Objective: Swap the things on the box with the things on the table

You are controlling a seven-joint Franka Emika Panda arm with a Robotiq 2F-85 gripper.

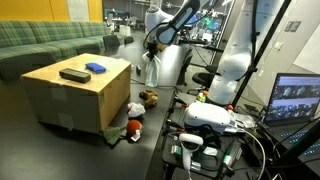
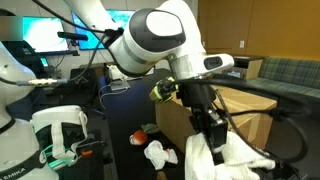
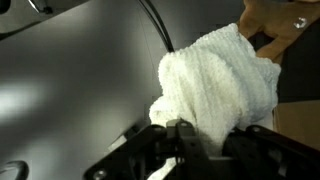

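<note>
My gripper [image 3: 196, 128] is shut on a white towel [image 3: 218, 80], which bulges out above the fingers in the wrist view. In an exterior view the towel [image 2: 216, 156] hangs from the gripper [image 2: 205, 128] over the dark table [image 2: 120, 150], in front of the tan box [image 2: 252, 108]. The box [image 1: 75, 95] carries a black remote-like thing [image 1: 74, 75] and a blue object [image 1: 96, 68] on its flat top. A tan toy [image 3: 275, 25] shows at the wrist view's upper right.
Two plush toys [image 1: 147, 98] [image 1: 132, 128] lie on the table beside the box. A crumpled white thing [image 2: 158, 153] lies on the table. A green sofa [image 1: 50, 45] stands behind the box. A desk with a laptop [image 1: 295, 98] and white devices [image 1: 210, 118] flanks the table.
</note>
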